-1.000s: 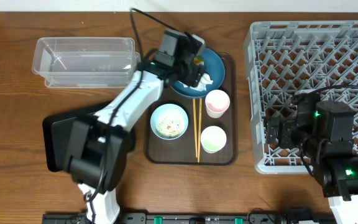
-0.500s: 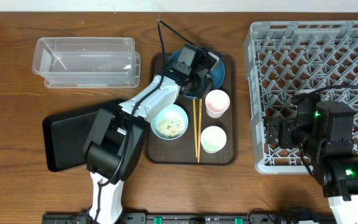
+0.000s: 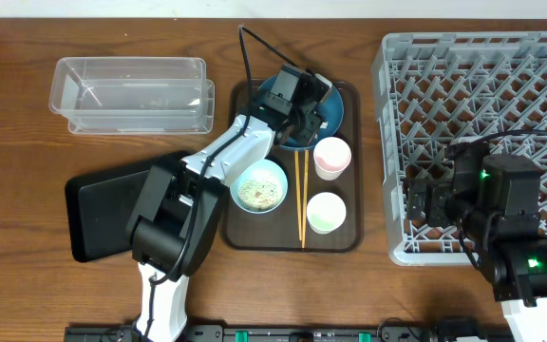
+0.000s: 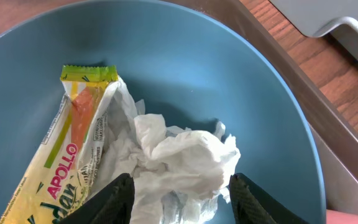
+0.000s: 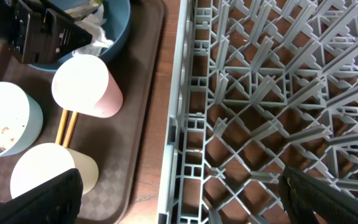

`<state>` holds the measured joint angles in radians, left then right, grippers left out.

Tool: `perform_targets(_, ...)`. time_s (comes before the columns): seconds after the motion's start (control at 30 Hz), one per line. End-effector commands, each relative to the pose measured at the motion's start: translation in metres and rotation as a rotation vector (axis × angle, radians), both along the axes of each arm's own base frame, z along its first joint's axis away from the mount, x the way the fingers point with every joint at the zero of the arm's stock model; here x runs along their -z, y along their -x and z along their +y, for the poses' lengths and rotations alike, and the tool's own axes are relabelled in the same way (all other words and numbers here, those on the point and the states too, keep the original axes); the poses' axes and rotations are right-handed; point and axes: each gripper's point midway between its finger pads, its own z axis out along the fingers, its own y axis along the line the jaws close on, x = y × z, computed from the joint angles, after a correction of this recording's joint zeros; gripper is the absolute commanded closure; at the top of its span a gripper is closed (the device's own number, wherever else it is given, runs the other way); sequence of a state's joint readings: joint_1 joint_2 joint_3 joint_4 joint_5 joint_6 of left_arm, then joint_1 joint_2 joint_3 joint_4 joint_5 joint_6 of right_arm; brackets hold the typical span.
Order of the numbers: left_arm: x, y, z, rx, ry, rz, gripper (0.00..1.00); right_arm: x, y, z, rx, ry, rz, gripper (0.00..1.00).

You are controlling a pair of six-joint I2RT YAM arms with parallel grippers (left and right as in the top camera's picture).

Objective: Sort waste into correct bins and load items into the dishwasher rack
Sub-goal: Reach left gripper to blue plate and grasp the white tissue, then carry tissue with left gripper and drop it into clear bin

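Surveying from the largest item: the dishwasher rack [image 3: 482, 123] lies directly under and ahead of the right claw [image 5: 179, 202], whose jaws stand wide with nothing between them. The brown serving tray [image 3: 349, 237] sits beneath the left claw [image 4: 182, 199]. The black tray [image 3: 93, 218] lies well back from that claw, by the arm's base. The clear tub [image 3: 131, 90] stands well off to its left.

The blue plate [image 4: 241, 81] is immediately below the left claw and holds two items. The crumpled white tissue [image 4: 179, 155] fills the gap between the half-closed jaws, a fingertip [image 4: 120, 199] against each side. The snack wrapper [image 4: 67, 162] lies just left of the claw, touching the tissue.

The bowl [image 3: 275, 171], near behind the claw, holds rice scraps [image 3: 257, 195]. The pink cup [image 3: 331, 157] stands just to its right, with the white cup [image 3: 325, 212] farther back. The chopsticks [image 3: 301, 199] lie between bowl and cups.
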<state>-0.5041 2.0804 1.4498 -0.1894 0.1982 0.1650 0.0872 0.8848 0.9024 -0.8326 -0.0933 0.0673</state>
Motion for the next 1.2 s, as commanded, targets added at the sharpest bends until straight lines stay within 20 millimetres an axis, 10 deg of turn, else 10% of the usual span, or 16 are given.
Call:
perform_targets(0.0, 0.015, -0.004, 0.004, -0.009, -0.03, 0.006, 0.47, -0.01, -0.002, -0.002, 0.014, -0.008, -0.027, 0.01)
perform_targets(0.23, 0.029, -0.004, 0.006, -0.014, -0.049, 0.023, 0.45, -0.01, -0.002, -0.002, 0.014, -0.007, -0.026, 0.01)
perform_targets(0.43, 0.023, -0.007, 0.005, -0.015, -0.039, 0.006, 0.72, -0.01, -0.002, -0.002, 0.014, -0.007, -0.026, 0.01)
perform_targets(0.73, -0.04, -0.009, 0.011, -0.03, 0.005, -0.074, 0.85, -0.01, -0.001, -0.003, 0.014, -0.007, -0.023, 0.01)
perform_targets(1.17, -0.106, -0.04, 0.129, -0.293, 0.046, -0.127, 0.86, -0.008, 0.0, -0.003, 0.014, -0.006, -0.017, 0.01)
